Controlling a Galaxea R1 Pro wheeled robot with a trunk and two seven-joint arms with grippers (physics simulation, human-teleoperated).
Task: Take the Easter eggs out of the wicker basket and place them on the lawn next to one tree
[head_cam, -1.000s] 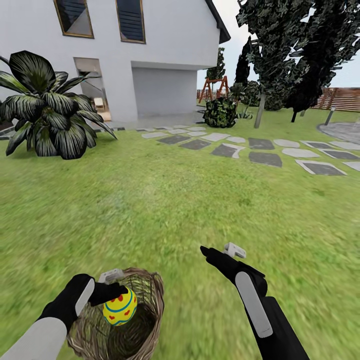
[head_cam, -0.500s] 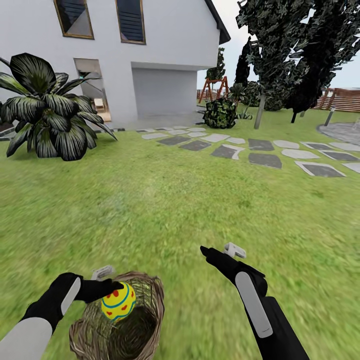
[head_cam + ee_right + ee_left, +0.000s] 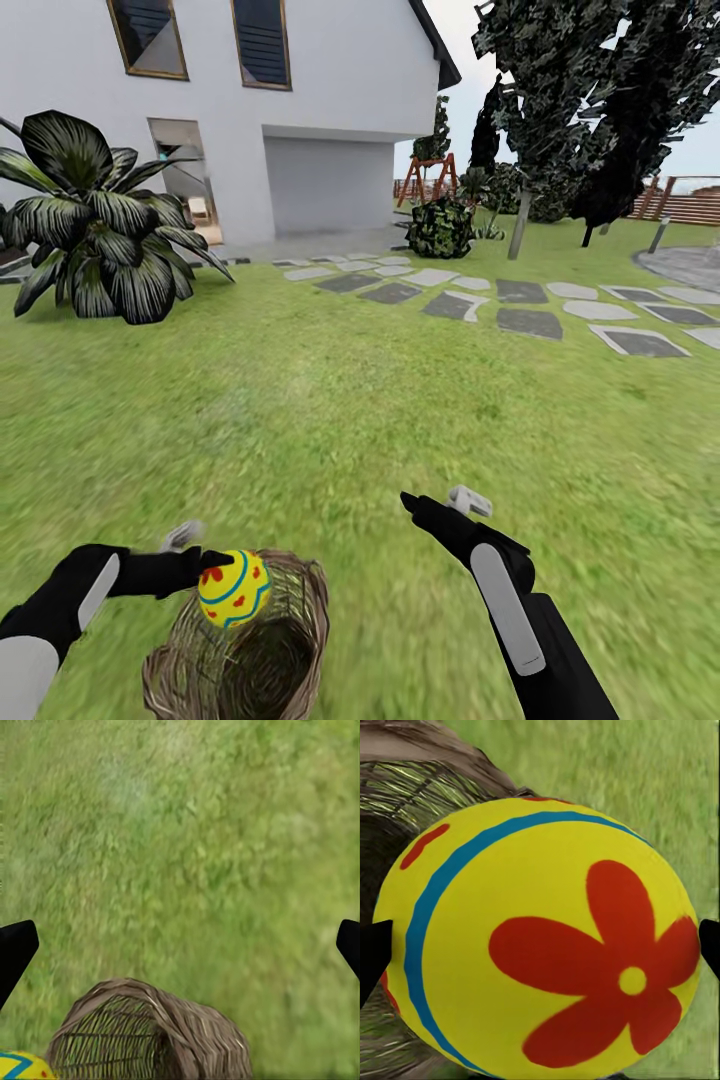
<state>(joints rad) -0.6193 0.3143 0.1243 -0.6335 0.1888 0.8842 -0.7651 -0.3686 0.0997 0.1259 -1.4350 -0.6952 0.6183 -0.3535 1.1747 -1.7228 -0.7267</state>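
Sunlit lawn point(image 3: 330, 400), wicker basket point(image 3: 290, 640) at near edge. Left gripper point(image 3: 205, 560) clamped on painted Easter egg point(image 3: 234, 589), lifted above basket rim. Right gripper point(image 3: 440, 497) spread, empty. Likely hazard: round shell slipping from jaws, dropping back inside.

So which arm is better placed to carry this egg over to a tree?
The left. Its end effector is shut on the Easter egg above the wicker basket rim. The right end effector hangs open and empty over the lawn.
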